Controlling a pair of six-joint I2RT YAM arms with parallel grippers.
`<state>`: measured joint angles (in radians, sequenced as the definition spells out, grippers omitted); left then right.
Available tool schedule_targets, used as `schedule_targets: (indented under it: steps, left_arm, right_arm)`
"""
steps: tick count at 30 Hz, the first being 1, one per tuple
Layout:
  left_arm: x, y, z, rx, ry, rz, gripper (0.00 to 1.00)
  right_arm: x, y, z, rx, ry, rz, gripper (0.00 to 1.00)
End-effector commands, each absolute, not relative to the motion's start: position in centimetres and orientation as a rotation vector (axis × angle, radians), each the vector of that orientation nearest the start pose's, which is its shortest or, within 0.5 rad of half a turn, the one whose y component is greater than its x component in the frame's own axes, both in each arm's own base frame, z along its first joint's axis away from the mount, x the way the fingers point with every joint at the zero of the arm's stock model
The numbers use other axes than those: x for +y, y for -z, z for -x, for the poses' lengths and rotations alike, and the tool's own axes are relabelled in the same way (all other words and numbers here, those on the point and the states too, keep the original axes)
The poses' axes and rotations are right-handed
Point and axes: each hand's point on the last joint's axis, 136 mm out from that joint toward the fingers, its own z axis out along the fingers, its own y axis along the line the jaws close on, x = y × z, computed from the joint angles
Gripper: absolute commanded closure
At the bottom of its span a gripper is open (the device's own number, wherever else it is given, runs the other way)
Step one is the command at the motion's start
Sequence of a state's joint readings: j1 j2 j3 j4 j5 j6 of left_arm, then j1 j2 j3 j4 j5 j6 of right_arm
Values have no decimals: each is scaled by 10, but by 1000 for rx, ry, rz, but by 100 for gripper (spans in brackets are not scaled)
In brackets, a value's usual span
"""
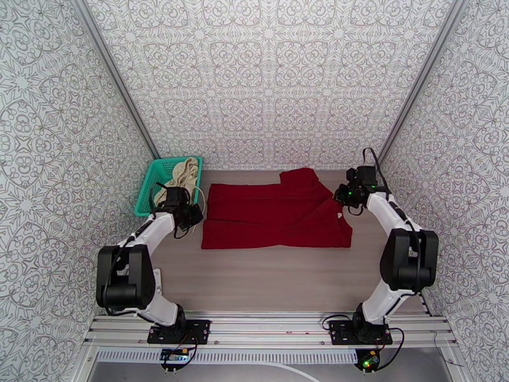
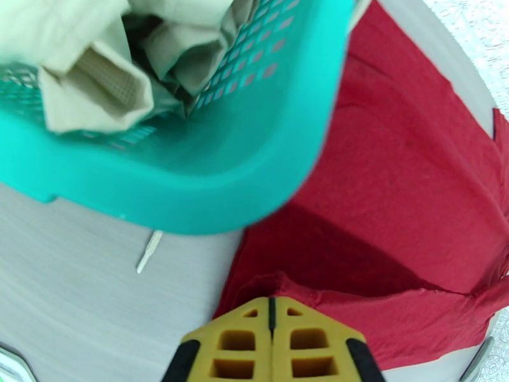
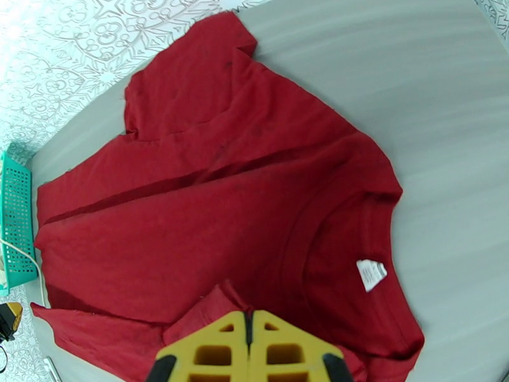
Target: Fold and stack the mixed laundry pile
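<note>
The dark red shirt (image 1: 273,211) lies spread on the table, its near long edge folded over. In the right wrist view the red shirt (image 3: 223,205) shows its collar and a white label (image 3: 371,275). My left gripper (image 1: 191,214) is at the shirt's left edge, and its yellow fingers (image 2: 245,342) are pressed together where a ridge of red cloth (image 2: 394,186) rises to their tips. My right gripper (image 1: 347,195) is at the collar end, fingers (image 3: 216,354) shut with a raised red fold against them. The cream-beige garment (image 1: 181,175) is bunched in the teal basket (image 1: 149,189).
The teal basket (image 2: 191,186) stands at the back left, close to my left gripper. A thin white cord end (image 2: 147,253) lies on the table beside it, and the white cord (image 3: 25,256) trails past the basket wall (image 3: 16,218). Patterned walls enclose three sides. Bare tabletop (image 1: 273,281) lies in front of the shirt.
</note>
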<state>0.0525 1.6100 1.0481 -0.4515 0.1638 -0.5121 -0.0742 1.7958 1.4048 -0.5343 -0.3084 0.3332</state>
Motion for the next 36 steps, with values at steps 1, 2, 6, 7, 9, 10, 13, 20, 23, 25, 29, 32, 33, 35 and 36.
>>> schedule_targets:
  steps: [1, 2, 6, 7, 9, 10, 13, 20, 23, 25, 29, 32, 33, 35, 36]
  left_arm:
    - [-1, -86, -404, 2511, 383, 679, 100]
    - [0, -84, -405, 2512, 382, 682, 100]
    - [5, -82, -405, 2509, 375, 702, 100]
    - [7, -82, -406, 2508, 372, 705, 100]
    - [7, -82, -407, 2508, 378, 704, 100]
    - [6, -82, -408, 2509, 384, 698, 100]
    - [1, -76, -411, 2527, 400, 687, 100]
    - [-7, -73, -406, 2539, 413, 691, 76]
    - [-20, -84, -390, 2541, 429, 660, 54]
    - [-34, -85, -376, 2560, 442, 619, 53]
    - [-60, -74, -348, 2639, 446, 536, 61]
    - [-69, -63, -337, 2665, 451, 525, 69]
    - [-70, -59, -335, 2667, 455, 534, 72]
    - [-72, -50, -334, 2684, 457, 544, 75]
    - [-72, -46, -334, 2691, 449, 549, 75]
  right_arm:
    - [13, -143, -487, 2464, -493, -349, 100]
    - [13, -140, -489, 2467, -493, -348, 100]
    - [12, -138, -499, 2466, -501, -349, 100]
    - [11, -140, -501, 2462, -502, -351, 100]
    - [11, -142, -506, 2456, -507, -347, 100]
    - [13, -144, -508, 2453, -516, -340, 100]
    - [15, -136, -512, 2470, -543, -340, 100]
    - [16, -106, -514, 2528, -553, -367, 100]
    - [14, -100, -514, 2541, -542, -375, 100]
    - [11, -96, -511, 2561, -519, -400, 90]
    - [-2, -103, -495, 2593, -413, -451, 57]
    - [-16, -117, -473, 2601, -340, -498, 52]
    - [-21, -119, -464, 2610, -318, -516, 51]
    - [-34, -116, -437, 2653, -235, -579, 51]
    - [-40, -112, -425, 2675, -203, -609, 51]
